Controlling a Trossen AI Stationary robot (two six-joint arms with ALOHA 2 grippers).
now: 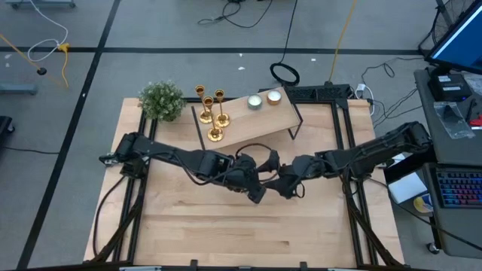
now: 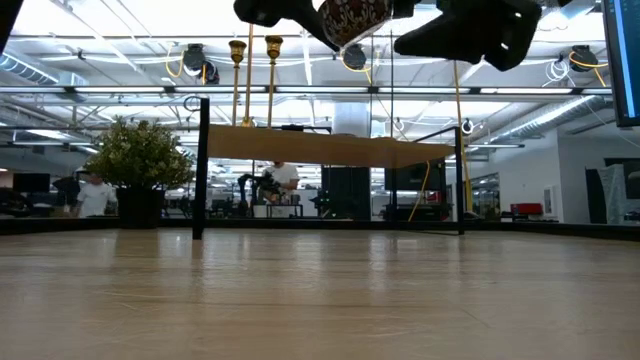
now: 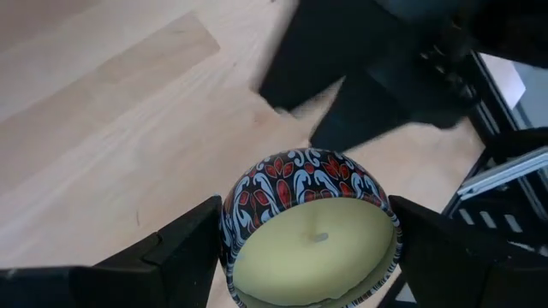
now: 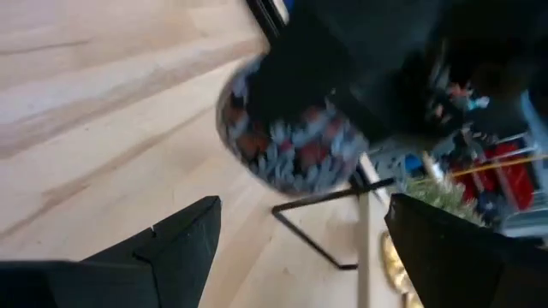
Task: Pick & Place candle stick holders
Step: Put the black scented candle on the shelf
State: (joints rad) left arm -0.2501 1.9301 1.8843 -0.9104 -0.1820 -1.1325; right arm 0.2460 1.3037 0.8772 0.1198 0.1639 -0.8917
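Note:
Three gold candle stick holders stand on their round bases at the left end of a raised wooden shelf at the table's far side; two of their tops show in the low view. Over the table's middle, my left gripper is shut on a round tin candle patterned in red, white and black, with pale yellow wax. My right gripper hangs right beside it, open, with the tin ahead of its fingers and nothing between them. My left gripper pinches the tin's round side wall between its two fingers, one on each opposite side. The fingers slant down from the table's left. The tin hangs high above the table, tilted, with its wax face toward the wrist.
Two tealights sit on the shelf's right half. A small potted plant stands at the table's far left corner. The shelf's black legs stand on the table. The near half of the wooden table is bare.

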